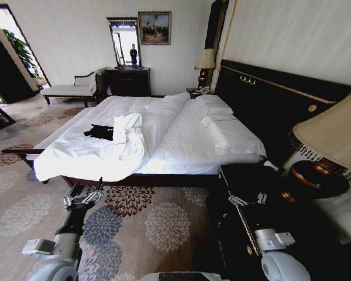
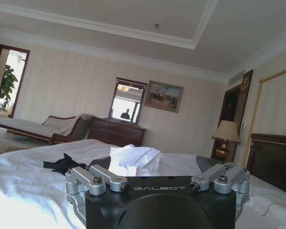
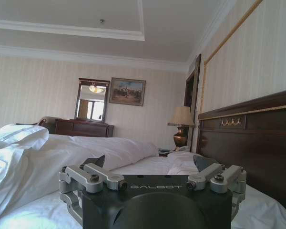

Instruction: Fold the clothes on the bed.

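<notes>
Now, from my left: my left gripper (image 1: 83,199) hangs wide open over the carpet (image 1: 146,228), short of the bed (image 1: 181,146). The black T-shirt (image 1: 99,132) lies crumpled on the duvet, just beside a white garment (image 1: 128,137). I judge it light and limp; pinching a hem or shoulder edge should serve. My right gripper (image 1: 247,199) waits wide open too. Both wrists read "GALBOT"; the shirt's lettering is hidden.

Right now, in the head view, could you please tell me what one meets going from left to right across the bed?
White duvet at the bed's left edge → black T-shirt → white garment → smooth white cover → pillows → dark headboard.
</notes>
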